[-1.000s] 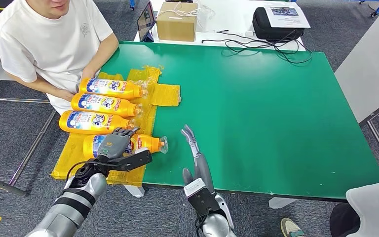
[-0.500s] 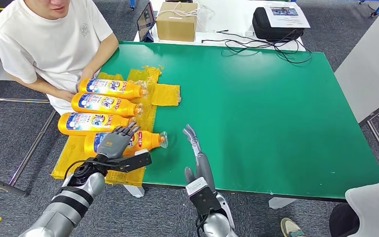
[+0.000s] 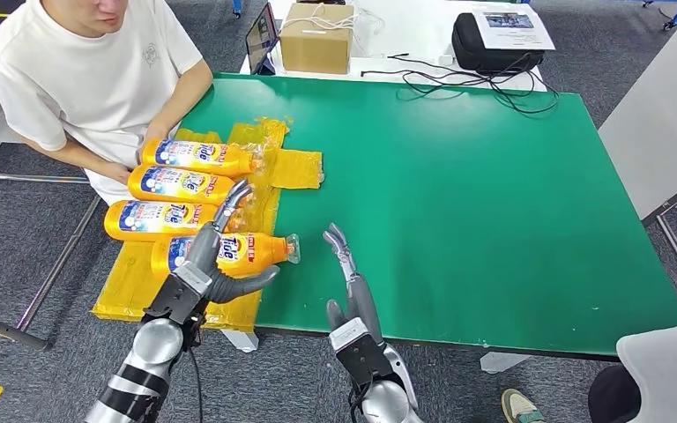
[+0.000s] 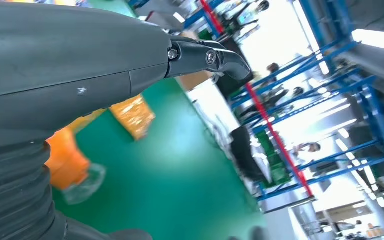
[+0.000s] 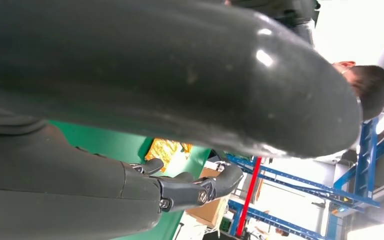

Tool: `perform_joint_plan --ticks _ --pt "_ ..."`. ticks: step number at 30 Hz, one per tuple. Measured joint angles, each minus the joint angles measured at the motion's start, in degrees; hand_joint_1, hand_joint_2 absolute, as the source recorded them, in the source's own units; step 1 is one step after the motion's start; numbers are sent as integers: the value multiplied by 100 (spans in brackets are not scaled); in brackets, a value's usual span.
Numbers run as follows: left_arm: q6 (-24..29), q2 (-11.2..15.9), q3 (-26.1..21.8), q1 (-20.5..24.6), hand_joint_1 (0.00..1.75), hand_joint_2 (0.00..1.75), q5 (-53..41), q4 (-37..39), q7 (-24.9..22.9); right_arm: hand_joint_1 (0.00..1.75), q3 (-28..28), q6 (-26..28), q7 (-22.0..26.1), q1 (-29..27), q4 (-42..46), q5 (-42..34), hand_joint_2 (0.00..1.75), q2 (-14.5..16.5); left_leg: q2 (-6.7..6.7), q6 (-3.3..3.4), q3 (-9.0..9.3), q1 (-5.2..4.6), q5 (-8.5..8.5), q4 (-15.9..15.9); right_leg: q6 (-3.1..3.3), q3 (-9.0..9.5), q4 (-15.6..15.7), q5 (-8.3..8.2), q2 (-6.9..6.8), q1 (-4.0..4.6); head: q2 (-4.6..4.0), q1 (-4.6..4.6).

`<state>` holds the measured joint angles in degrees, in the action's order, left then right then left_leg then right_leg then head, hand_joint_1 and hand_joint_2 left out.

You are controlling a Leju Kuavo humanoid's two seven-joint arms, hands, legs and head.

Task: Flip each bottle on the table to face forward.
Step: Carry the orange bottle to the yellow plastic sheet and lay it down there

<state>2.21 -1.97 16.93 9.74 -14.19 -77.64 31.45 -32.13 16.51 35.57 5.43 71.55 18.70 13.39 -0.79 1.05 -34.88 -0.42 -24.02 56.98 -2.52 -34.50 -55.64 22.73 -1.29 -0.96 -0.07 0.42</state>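
Four orange Tide bottles lie on their sides on yellow plastic sheets (image 3: 296, 167) at the left of the green table (image 3: 458, 194). The far bottle (image 3: 196, 156), the second bottle (image 3: 181, 184) and the third bottle (image 3: 152, 218) show their blue labels upward. The nearest bottle (image 3: 249, 250) also shows its label, cap pointing right. My left hand (image 3: 216, 256) stands over its middle, fingers stretched up and apart, thumb out below it, holding nothing. In the left wrist view the left hand (image 4: 80, 65) is above the bottle's neck (image 4: 65, 156). My right hand (image 3: 348, 269) lies open right of the cap.
A person (image 3: 97, 79) sits at the table's left edge, hands by the far bottles. A cardboard box (image 3: 316, 37), a black bag (image 3: 494, 42) and cables (image 3: 458, 84) lie beyond the far edge. Another person (image 3: 670, 370) is at the near right corner.
My left hand has turned from lying palm-down on the nearest bottle to standing edge-on with fingers stretched upward. The bottle has shifted slightly away. The right hand has barely moved.
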Motion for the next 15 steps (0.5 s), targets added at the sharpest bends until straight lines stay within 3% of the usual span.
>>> perform_joint_plan --ticks 6,10,15 --pt "-67 -146 -110 -87 0 175 198 -314 25 0 0 73 37 2 -54 19 0 7 -1 -3 3 3 3 0 1 0 -2 -1 1 3 0 -1" --pt "-224 -295 -239 -127 0 175 1049 -433 54 0 0 548 250 -4 -58 -36 175 15 -1 -2 2 3 4 0 0 0 -2 -1 1 2 0 -1" --pt "-263 -488 -312 -210 0 175 1843 -533 -89 0 -20 1779 420 -19 117 -432 175 7 -1 -1 0 0 2 0 0 0 -1 -1 1 -1 0 0"
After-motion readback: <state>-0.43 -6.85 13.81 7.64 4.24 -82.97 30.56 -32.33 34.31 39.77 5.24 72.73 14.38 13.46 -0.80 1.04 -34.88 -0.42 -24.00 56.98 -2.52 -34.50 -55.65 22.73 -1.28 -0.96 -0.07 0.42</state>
